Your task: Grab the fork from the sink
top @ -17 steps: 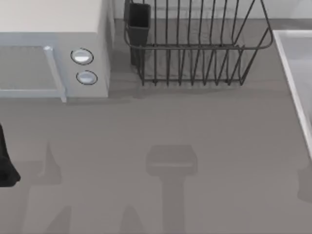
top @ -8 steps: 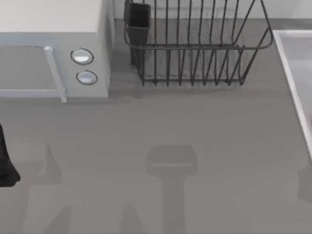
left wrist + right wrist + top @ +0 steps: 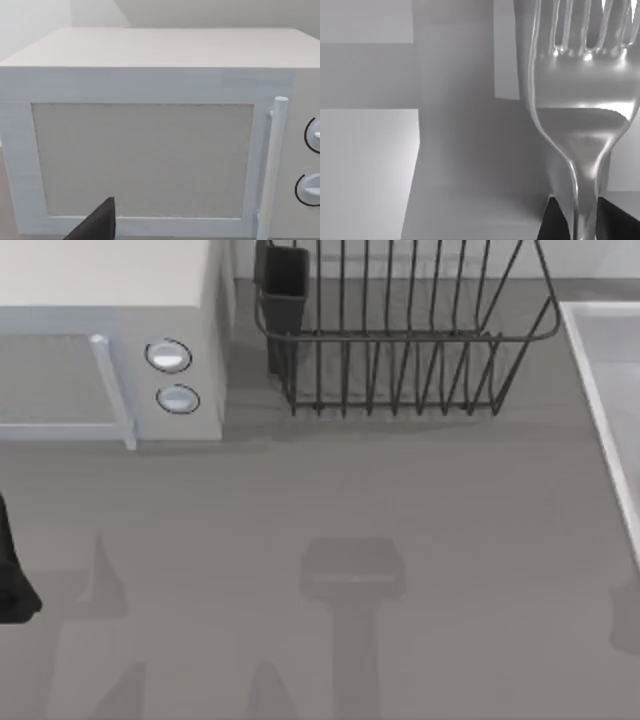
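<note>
Filling much of the right wrist view, fork [image 3: 580, 100], shiny silver, seen very close, tines cut off at the picture's edge, neck narrowing into a slim handle. Handle passing between two dark fingers [image 3: 552, 220] of the right gripper [image 3: 584, 225], one on each side, pressed against the metal; jaws closed on the fork. Behind it, only pale grey flat surfaces and shaded panels, too plain to name with certainty.

Seen from above, sink [image 3: 600, 390] at the table's right edge, a pale grey basin with a raised whitish rim running slantwise down the side. Whether the fork lies within that basin or above it, impossible to tell.

Just beside the sink, toward the far middle of the table, dark wire dish rack [image 3: 400, 340], with a dark cup-like holder [image 3: 283, 280] at its left corner. Farther left, white box appliance [image 3: 110, 340] with two round knobs [image 3: 168, 356] and a bar handle [image 3: 112, 390] on its door; same appliance facing the left wrist view [image 3: 150, 150], door panel and handle plain to see.

Grey table [image 3: 350, 490] bearing soft shadows near its middle.

Left gripper [image 3: 97, 225] parked at the table's left edge, a dark finger tip showing in front of the appliance door; jaw state impossible to tell.
</note>
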Tool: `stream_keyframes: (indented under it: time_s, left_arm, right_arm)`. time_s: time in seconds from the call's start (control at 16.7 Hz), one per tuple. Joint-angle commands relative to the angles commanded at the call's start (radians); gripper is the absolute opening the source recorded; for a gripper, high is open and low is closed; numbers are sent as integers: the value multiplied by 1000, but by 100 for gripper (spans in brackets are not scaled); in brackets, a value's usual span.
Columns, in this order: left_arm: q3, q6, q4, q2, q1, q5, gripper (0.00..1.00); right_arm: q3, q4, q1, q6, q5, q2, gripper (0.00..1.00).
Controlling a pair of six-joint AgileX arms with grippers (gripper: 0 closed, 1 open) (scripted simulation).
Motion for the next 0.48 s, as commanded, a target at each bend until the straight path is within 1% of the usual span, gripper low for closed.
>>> stream_keyframes:
  time_s: [0.3, 0.48]
  left_arm:
    - [0, 0, 0, 0, 0, 0, 100]
    - [0, 0, 0, 0, 0, 0, 100]
  right_arm:
    - [0, 0, 0, 0, 0, 0, 0]
    - [-8, -5, 4, 12, -15, -61, 0]
